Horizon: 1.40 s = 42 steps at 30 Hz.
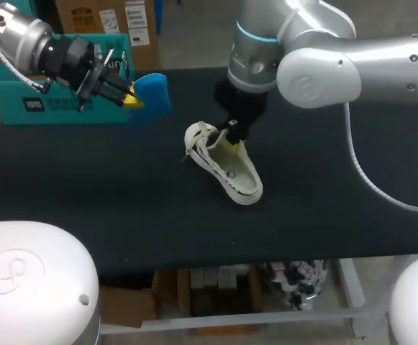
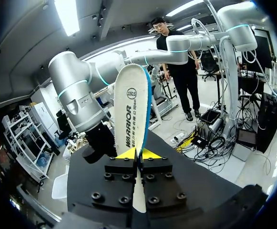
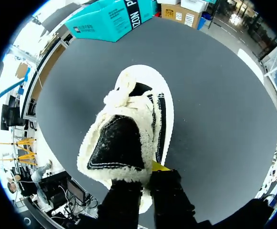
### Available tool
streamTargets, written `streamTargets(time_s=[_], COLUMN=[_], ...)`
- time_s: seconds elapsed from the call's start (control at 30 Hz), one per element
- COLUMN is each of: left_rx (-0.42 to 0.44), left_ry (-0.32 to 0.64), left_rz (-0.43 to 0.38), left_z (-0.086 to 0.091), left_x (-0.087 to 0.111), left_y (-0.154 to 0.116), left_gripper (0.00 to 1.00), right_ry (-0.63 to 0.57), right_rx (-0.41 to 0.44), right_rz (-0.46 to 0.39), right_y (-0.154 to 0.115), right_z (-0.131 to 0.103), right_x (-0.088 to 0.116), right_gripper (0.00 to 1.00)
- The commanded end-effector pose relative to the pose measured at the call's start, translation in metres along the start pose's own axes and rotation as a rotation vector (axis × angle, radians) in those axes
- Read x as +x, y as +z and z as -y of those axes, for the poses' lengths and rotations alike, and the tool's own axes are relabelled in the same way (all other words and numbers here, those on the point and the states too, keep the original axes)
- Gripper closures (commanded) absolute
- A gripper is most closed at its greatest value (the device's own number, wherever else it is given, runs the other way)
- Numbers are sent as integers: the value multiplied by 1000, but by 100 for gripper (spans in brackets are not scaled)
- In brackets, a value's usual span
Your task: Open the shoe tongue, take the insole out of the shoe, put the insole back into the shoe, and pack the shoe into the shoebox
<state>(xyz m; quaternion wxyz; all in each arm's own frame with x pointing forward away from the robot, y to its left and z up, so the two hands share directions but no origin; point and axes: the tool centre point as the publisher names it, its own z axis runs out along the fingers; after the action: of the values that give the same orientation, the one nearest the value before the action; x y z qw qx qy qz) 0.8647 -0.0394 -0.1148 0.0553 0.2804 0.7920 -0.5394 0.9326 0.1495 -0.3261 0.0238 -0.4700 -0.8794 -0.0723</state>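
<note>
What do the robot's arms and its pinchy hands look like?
Both arms are fat, shiny silver tubes with rounded joints: the left arm and the right arm. The right one wears a teal ring and trails a thin white cable. Each ends in a blocky black gripper with bright yellow fingertips: the left gripper and the right gripper.

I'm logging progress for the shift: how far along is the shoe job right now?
Done: the shoe tongue is pulled open, pinched by the right gripper, and the insole is out of the shoe. In hand: the left gripper holds the insole up off the table. Left: reinserting the insole, then packing the shoe into the teal shoebox.
</note>
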Motion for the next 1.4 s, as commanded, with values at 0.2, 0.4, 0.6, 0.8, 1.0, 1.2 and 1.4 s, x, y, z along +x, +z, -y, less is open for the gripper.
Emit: streamTargets(time_s=[0.2,0.4,0.6,0.8,1.0,1.2,1.4], left_rx=[37,78,118,156,229,278,348], left_ry=[13,20,11,-10,-33,-95,-176], left_rz=[-54,-67,-97,-117,-149,-182,-197], left_z=[-2,-3,-10,-13,-14,0,18], left_x=[-11,-15,-20,-24,-26,-31,-35], left_y=[0,-4,-6,-4,-5,-9,-18], left_gripper=[100,100,100,100,100,100,100], right_ry=[158,226,256,290,298,300,298], right_rx=[-119,-153,-166,-166,-173,-195,-224], right_rz=[-3,-28,-61,-80,-92,-82,-64], right_y=[-3,1,13,18,21,14,-1], right_z=[15,18,21,22,21,27,40], right_x=[8,17,23,24,25,30,31], right_gripper=[100,100,100,100,100,0,0])
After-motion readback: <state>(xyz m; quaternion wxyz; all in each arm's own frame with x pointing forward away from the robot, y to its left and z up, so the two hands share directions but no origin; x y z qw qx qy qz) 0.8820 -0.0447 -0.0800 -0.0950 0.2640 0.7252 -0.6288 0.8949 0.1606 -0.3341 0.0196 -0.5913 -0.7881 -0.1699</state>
